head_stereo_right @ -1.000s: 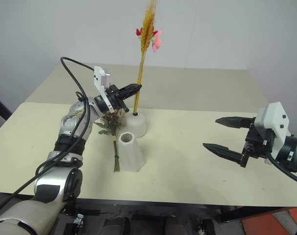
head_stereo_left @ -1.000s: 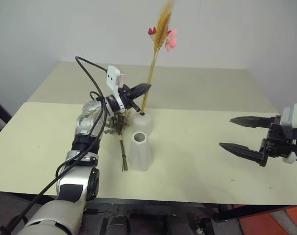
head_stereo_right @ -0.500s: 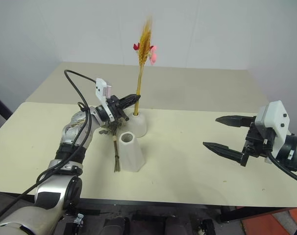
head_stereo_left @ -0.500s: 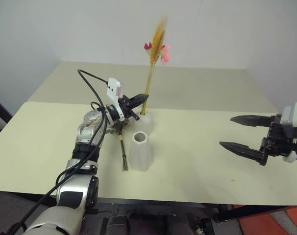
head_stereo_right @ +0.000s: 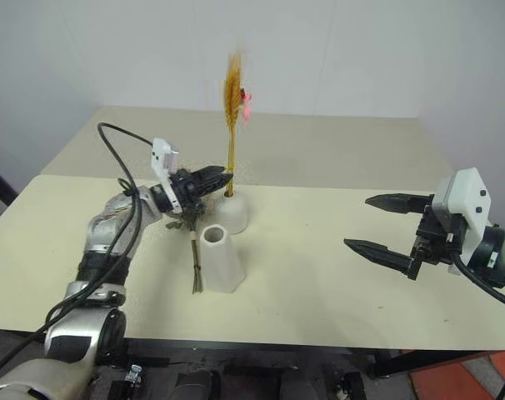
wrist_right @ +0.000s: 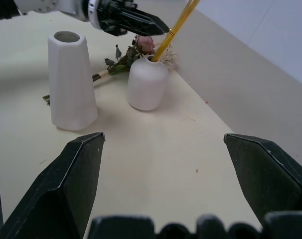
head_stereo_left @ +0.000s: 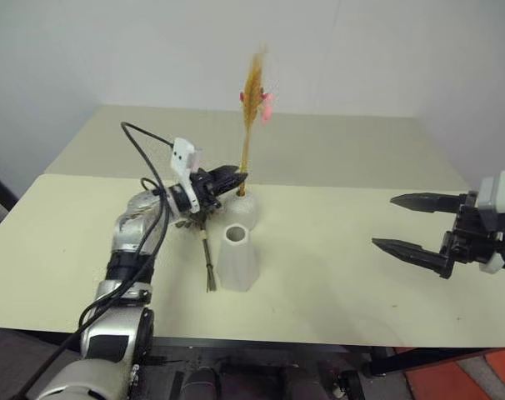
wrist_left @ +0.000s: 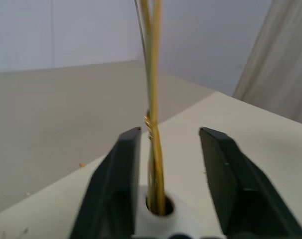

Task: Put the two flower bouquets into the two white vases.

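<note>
— Wheat bundle stands in the dome vase; left gripper is parted around its stems.
— Rose bunch left of that vase looks light and crushable; take its stems.

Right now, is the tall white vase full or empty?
Empty. The tall white vase has a dark, open mouth with no stems in it, and the rose bunch lies on the table left of it.
</note>
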